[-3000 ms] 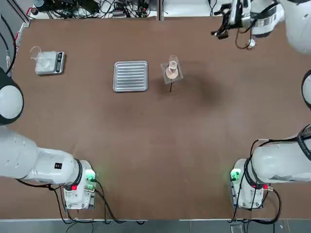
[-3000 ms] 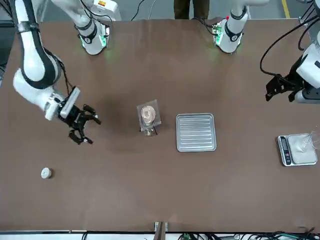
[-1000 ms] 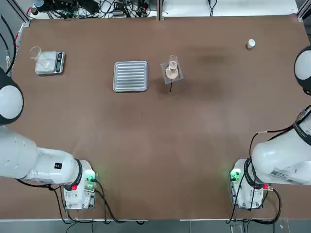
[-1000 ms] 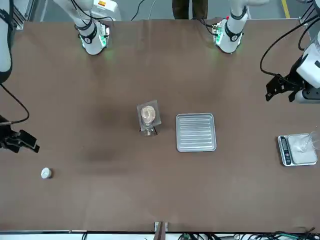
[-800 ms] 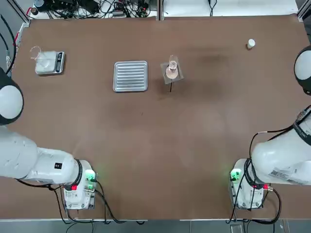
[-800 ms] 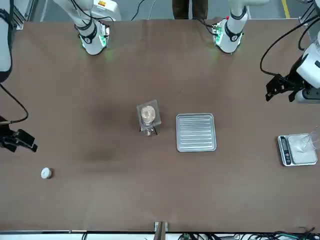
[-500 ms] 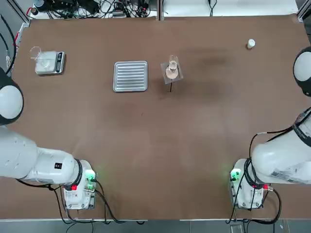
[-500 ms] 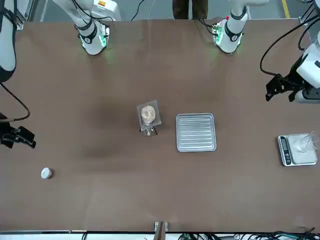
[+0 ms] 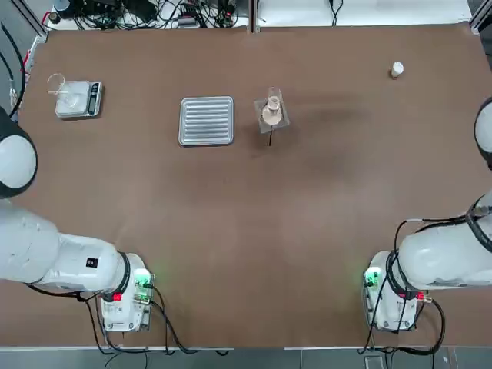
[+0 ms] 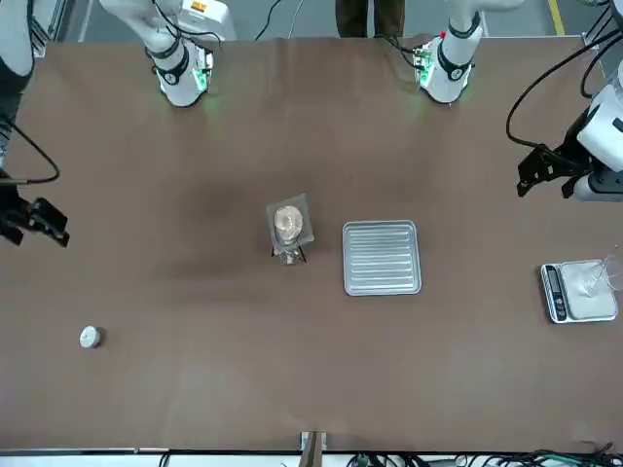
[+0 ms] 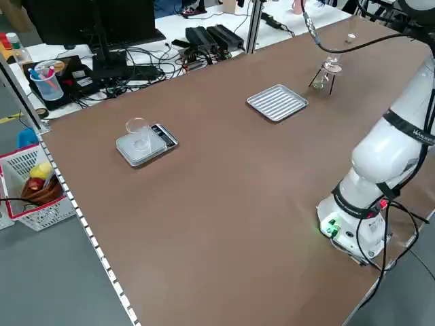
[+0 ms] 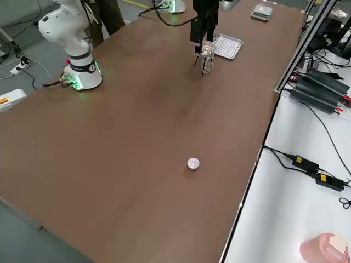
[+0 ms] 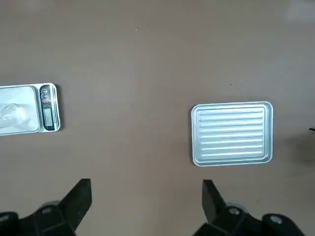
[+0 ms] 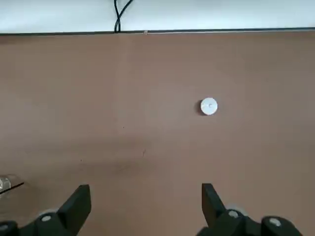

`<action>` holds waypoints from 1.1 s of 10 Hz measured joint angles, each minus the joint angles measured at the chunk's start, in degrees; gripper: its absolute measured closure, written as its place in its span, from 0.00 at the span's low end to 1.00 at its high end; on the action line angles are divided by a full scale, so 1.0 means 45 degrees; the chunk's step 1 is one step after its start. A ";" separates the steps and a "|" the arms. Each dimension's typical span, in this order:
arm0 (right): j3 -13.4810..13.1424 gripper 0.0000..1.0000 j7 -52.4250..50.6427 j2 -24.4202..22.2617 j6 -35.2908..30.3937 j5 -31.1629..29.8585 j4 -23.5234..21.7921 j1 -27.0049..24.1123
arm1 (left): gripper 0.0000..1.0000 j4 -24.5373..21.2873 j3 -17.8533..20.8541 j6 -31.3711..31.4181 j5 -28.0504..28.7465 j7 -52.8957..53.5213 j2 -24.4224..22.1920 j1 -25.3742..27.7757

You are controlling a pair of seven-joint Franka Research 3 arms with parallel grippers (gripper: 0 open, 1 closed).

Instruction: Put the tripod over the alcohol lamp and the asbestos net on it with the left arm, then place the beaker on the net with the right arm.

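Since the stack looks complete, I read both arms as parked clear of it on purpose. The tripod (image 10: 290, 253) stands mid-surface with the asbestos net (image 10: 291, 223) on its ring and the beaker (image 9: 273, 100) on the net; the alcohol lamp (image 12: 206, 64) I judge to be under the ring, but I can't separate its glass from the beaker's in any view. Net sits a bit skewed to the surface edges, tan disc roughly centred under the glass, so the load looks balanced over the legs. Left gripper (image 10: 543, 171) hangs off toward the left-hand edge, near the scale (image 9: 79, 100) with the clear dish; its fingers (image 13: 78, 196) are spread wide, holding nothing. Right gripper (image 10: 34, 222) is out at the right-hand edge, fingers (image 14: 78, 202) also wide and empty, with the small white bottle (image 9: 396, 69) standing beyond it toward the far corner. Ribbed tray (image 9: 206, 120) lies just beside the stack on its left, apart from it, so any approach from that side is the tight one. Right of the stack the surface (image 9: 254, 223) is bare, and the whole near half toward the bases is open too. Thin legs plus glass on top: I'd expect a nudge to tip it, so I'd keep both arms wide.
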 joint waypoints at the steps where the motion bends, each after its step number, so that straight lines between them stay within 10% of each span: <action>1: -0.0002 0.00 0.0075 -0.0396 -0.0267 0.0093 -0.0286 0.0035 | 0.01 0.0000 -0.0007 0.0000 0.0000 0.0000 0.0000 -0.0004; 11: -0.0003 0.00 0.0967 -0.1569 0.0289 0.0422 -0.2194 0.0785 | 0.00 0.0003 -0.0037 0.0000 0.0000 0.0000 0.0000 -0.0015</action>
